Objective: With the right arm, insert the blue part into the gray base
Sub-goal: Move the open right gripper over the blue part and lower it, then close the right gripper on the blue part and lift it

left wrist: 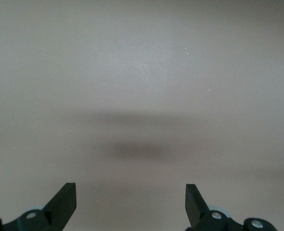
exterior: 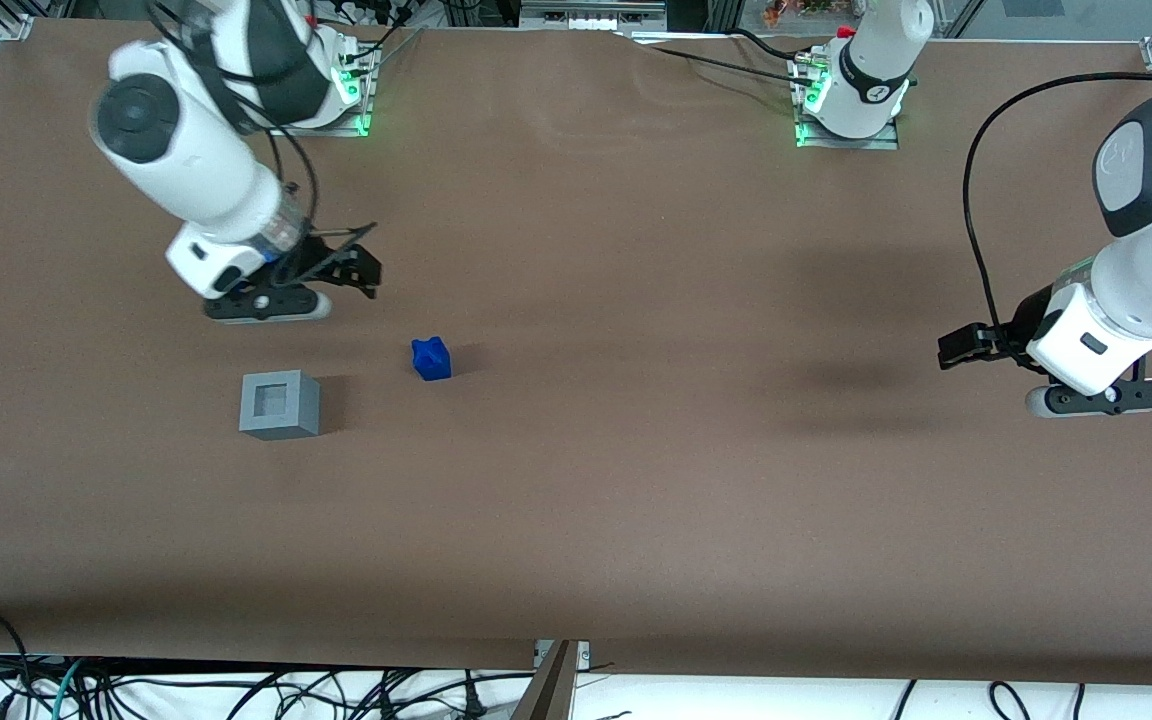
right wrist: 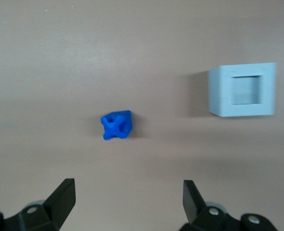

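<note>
The right arm's black two-finger gripper hangs above the brown table, its fingers spread wide apart with nothing between them. It belongs to the right arm, a white arm with black joints and looped cables, which reaches out from its base toward the working arm's end of the table. The blue part, a small bright blue block, rests on the table, nearer to the front camera than the gripper and not yet under it. In the wrist view the blue part shows a cross-shaped notch on its upward face and sits turned at a slight angle to the finger line. The gray base, a light gray cube with a square recess open upward, stands apart from the blue part, a little nearer to the front camera; in the wrist view the gray base is beside the blue part with bare table between them. The step in hand appears to be the approach for the pick. To do it well, the gripper should likely centre over the blue part, rotate so its fingers meet two flat sides squarely, then descend low enough to close on the body rather than the lumpy top
</note>
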### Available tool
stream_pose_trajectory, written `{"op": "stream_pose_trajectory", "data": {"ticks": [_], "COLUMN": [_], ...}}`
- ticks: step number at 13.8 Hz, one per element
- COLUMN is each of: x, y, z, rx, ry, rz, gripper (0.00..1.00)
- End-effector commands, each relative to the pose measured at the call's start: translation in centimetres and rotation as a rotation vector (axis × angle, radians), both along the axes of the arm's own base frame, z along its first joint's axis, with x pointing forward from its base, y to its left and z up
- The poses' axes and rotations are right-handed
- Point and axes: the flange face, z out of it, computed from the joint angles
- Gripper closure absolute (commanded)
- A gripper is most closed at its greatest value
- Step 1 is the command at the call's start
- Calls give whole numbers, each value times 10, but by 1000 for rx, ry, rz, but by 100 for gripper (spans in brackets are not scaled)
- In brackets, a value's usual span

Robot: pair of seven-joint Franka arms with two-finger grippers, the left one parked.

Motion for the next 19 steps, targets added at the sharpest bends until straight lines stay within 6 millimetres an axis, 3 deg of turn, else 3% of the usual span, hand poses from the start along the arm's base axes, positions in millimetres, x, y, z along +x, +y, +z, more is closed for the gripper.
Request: {"op": "stream_pose_trajectory", "data": {"ticks": [1, 3, 5, 10, 19], "x": [-13, -22, -35, -37, -20], "y": [19, 37, 42, 49, 50], "z": [-54, -93, -129, -178, -197], "rx": [12, 16, 23, 14, -16], "ry": [-21, -27, -49, -97, -116], "rz": [-2, 30, 45, 103, 152], "gripper": [1, 1, 1, 1, 2]}}
